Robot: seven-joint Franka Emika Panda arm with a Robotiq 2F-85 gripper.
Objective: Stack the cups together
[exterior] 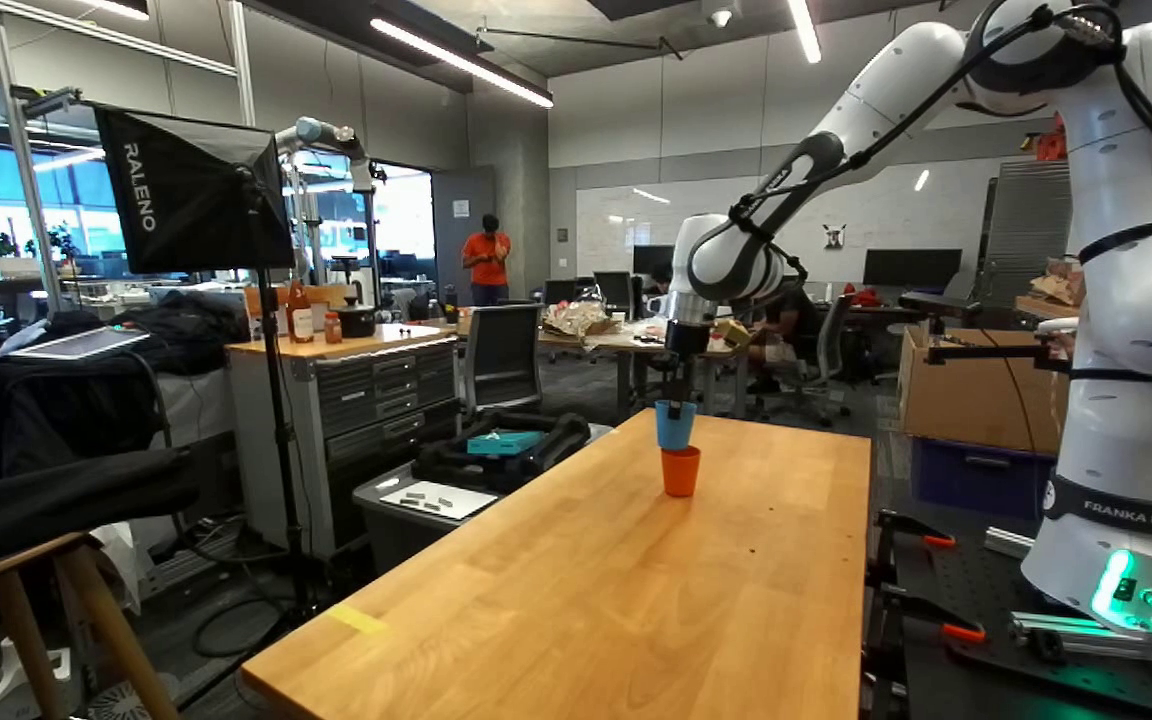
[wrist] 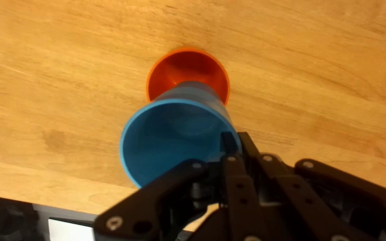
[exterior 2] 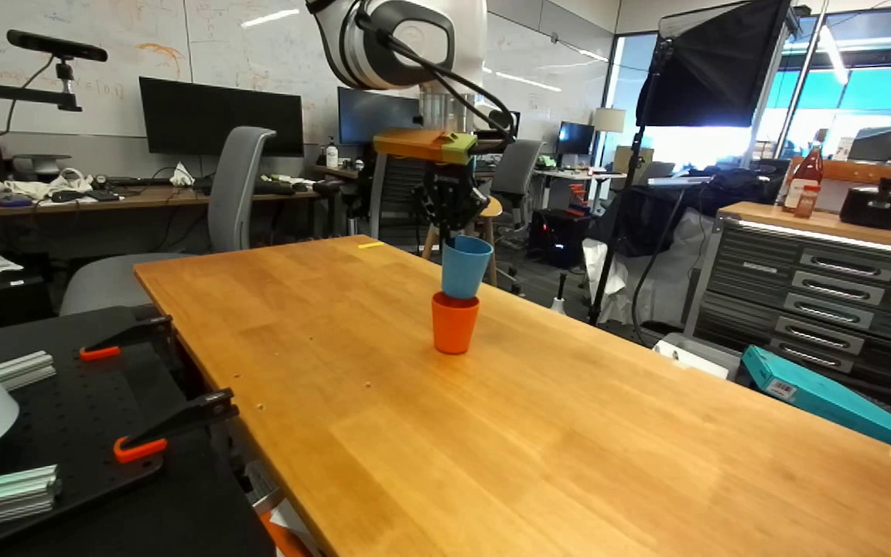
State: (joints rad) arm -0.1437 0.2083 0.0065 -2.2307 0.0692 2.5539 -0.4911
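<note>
The orange-red cup stands upright on the wooden table in both exterior views (exterior: 680, 476) (exterior 2: 455, 329). The blue cup is directly above it, roughly upright, in both exterior views (exterior: 674, 428) (exterior 2: 466, 268). Its base is at the orange-red cup's mouth; I cannot tell whether it is just above or slightly inside. In the wrist view the blue cup (wrist: 173, 134) covers part of the orange-red cup (wrist: 189, 65). My gripper (wrist: 237, 142) is shut on the blue cup's rim, one finger inside and one outside. The gripper also shows in both exterior views (exterior: 676, 402) (exterior 2: 449, 236).
The long wooden table (exterior: 576, 620) runs beneath the cups; one long edge is close by in the wrist view. Clamps (exterior 2: 140, 449) with orange-red ends sit at the robot-side edge. A grey bin (exterior: 406, 500) and a softbox stand (exterior: 281, 430) are beyond the opposite edge.
</note>
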